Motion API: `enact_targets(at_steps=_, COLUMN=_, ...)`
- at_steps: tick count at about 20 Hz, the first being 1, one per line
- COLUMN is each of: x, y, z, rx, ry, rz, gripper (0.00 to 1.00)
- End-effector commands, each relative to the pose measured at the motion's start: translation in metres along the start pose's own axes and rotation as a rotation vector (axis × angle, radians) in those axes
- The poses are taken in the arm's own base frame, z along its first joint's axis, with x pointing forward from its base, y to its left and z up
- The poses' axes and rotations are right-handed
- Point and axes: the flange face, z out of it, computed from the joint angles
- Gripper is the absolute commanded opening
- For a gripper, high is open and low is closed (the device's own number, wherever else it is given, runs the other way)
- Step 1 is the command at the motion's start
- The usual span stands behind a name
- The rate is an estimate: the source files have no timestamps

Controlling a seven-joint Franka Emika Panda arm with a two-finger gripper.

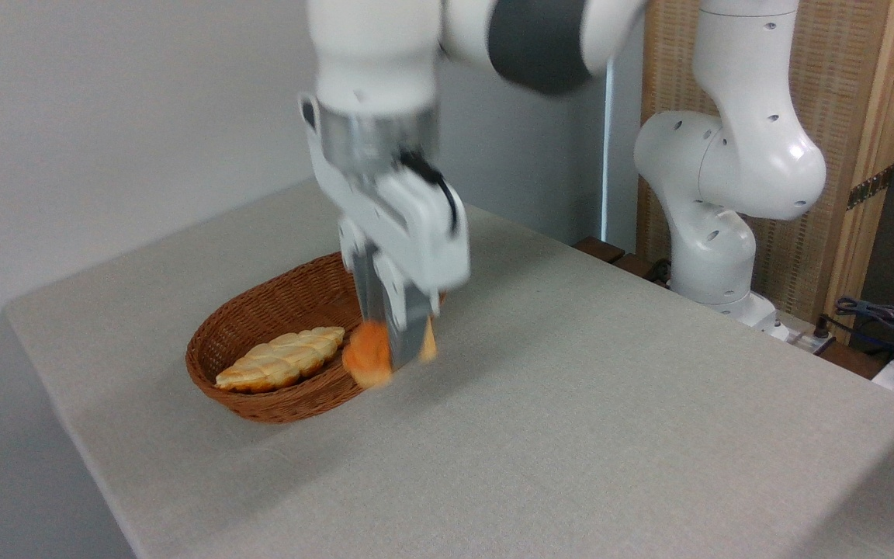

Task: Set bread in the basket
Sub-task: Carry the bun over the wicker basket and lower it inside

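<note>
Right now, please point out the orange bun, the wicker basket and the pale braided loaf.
orange bun (pixel 365 359): fixed camera, left visible side.
wicker basket (pixel 276 299): fixed camera, inner back wall.
pale braided loaf (pixel 282 358): fixed camera, top middle.

The basket (pixel 261 365) sits toward the left of the table (pixel 610 404), and 1 pale braided loaf (pixel 282 359) fills its near-left floor, so open floor remains only in its far part and right end. The gripper (pixel 396 353), blurred, hangs at the basket's right rim with the bread (pixel 365 359) clamped between its fingers, blocking approach from that side. The table's whole right and near stretches lie bare and passable. At the far right, the arm's white base (pixel 715 256) and a tangle of cables (pixel 881 322) close off the table's edge.
</note>
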Motion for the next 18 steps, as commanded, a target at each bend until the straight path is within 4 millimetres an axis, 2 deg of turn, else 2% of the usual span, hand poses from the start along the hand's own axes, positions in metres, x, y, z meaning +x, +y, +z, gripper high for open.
enact_targets(at_steps=1, x=0.055, y=0.057, z=-0.002, rx=-0.056, ry=-0.027, rz=-0.055, gripper=0.41)
enact_targets(at_steps=4, x=0.091, y=0.101, z=0.021, rx=-0.084, ry=-0.079, rz=-0.086, gripper=0.43)
enact_targets(at_steps=5, x=0.096, y=0.108, z=0.027, rx=-0.088, ry=-0.090, rz=-0.080, gripper=0.44)
enact_targets(at_steps=7, x=0.108, y=0.133, z=0.054, rx=-0.106, ry=-0.136, rz=-0.038, gripper=0.48)
enact_targets(at_steps=10, x=0.119, y=0.158, z=0.086, rx=-0.115, ry=-0.164, rz=0.012, gripper=0.61)
enact_targets(at_steps=11, x=0.121, y=0.162, z=0.091, rx=-0.113, ry=-0.164, rz=0.021, gripper=0.61)
enact_targets(at_steps=13, x=0.124, y=0.168, z=0.104, rx=-0.103, ry=-0.156, rz=0.032, gripper=0.70)
enact_targets(at_steps=16, x=0.124, y=0.166, z=0.113, rx=-0.100, ry=-0.150, rz=0.030, gripper=1.00)
enact_targets(at_steps=18, x=0.123, y=0.167, z=0.112, rx=-0.103, ry=-0.154, rz=0.033, gripper=1.00)
